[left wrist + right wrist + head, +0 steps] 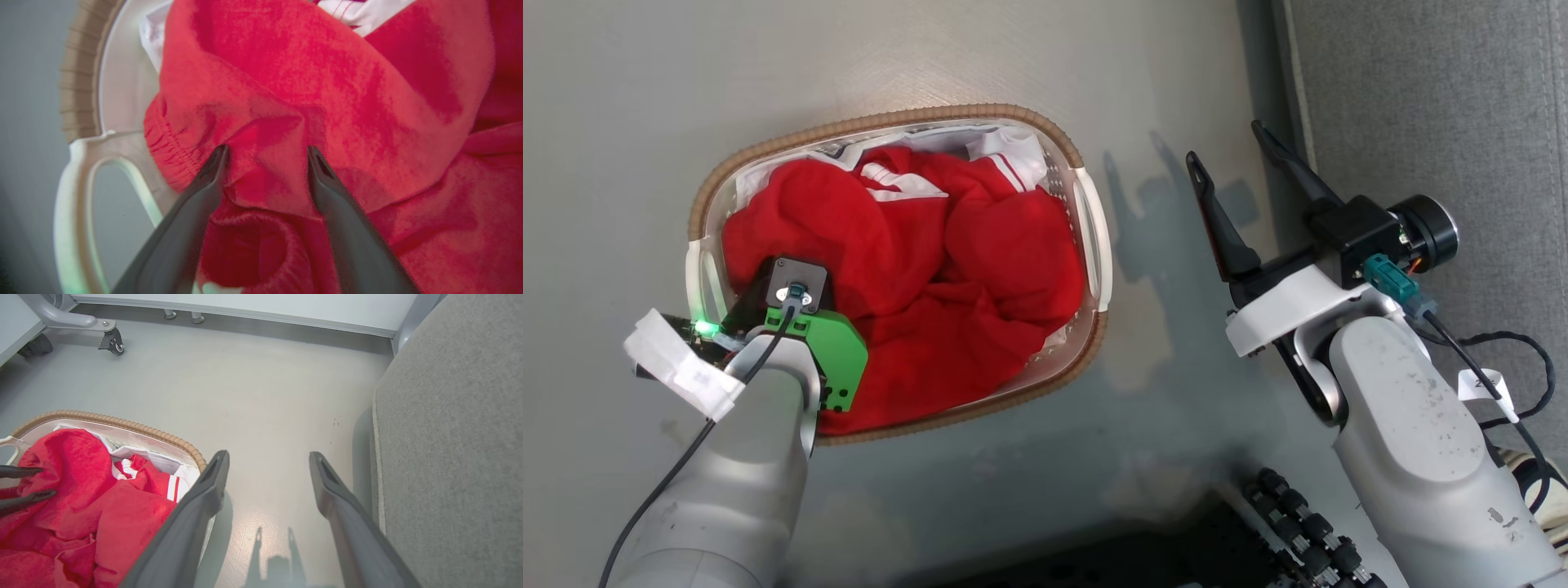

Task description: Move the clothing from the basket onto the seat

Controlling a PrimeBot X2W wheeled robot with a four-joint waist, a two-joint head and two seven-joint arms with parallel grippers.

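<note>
Seat (1437, 98): grey upholstery at 2 o'clock in head view, no garment on it. Basket (882, 122): on the floor (645, 98) toward 9 o'clock, well apart from the seat. Clothing (980, 269): all red garments heaped inside the basket, white stripes toward its 12 o'clock rim. Judgement: step in hand is the first pick. Close on the raised fold only, deep enough not to slip, then lift straight up so that trailing cloth clears the rim without tipping the basket. Left gripper (266, 153): at the basket's 8 o'clock end, fingers (212, 171) wide apart, tips pressed into red fabric either side of a fold, nothing clamped yet. Right gripper (1223, 140): spread wide and empty, over the floor between basket and seat.
</note>
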